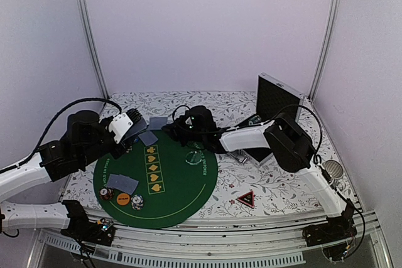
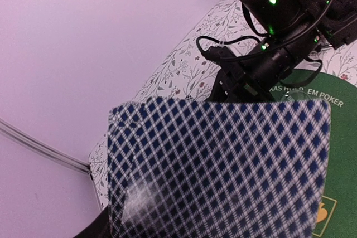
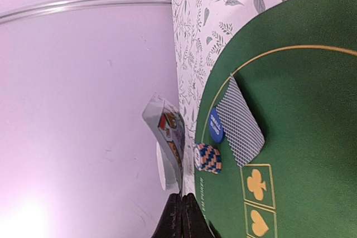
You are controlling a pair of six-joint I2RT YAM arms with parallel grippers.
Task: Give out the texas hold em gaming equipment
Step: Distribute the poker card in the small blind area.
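Blue-and-white checked card backs fill the left wrist view: the left gripper (image 1: 130, 122) pinches a pack of cards (image 2: 217, 165), held over the floral tablecloth (image 1: 207, 101) just outside the round green mat (image 1: 182, 192) at 11 o'clock. From the right wrist camera a card in the right gripper stands on edge, face showing.

On the mat at 9 o'clock lie face-down cards (image 1: 121, 183); whether one or two I cannot tell. From 8 to 7 o'clock sit a small chip stack (image 1: 107, 194), an orange disc (image 1: 122, 199) and a second chip stack (image 1: 137, 203).

At 12 o'clock a single card (image 1: 149, 137) lies face down on the mat's edge, another card (image 1: 157, 122) just beyond it held in the air by the right gripper. The right wrist view shows a blue disc (image 3: 216, 125) touching the single card and a striped chip stack (image 3: 207, 159) just beside the disc.

A clear disc (image 1: 193, 158) rests at 2 o'clock. The right gripper (image 3: 182, 203) hovers past 1 o'clock, fingers pressed together, a card between them. A red-black triangle token (image 1: 245, 198) lies on the cloth at 4 o'clock, off the mat. A black case (image 1: 276, 98) stands farther out at 2 o'clock, lid upright.
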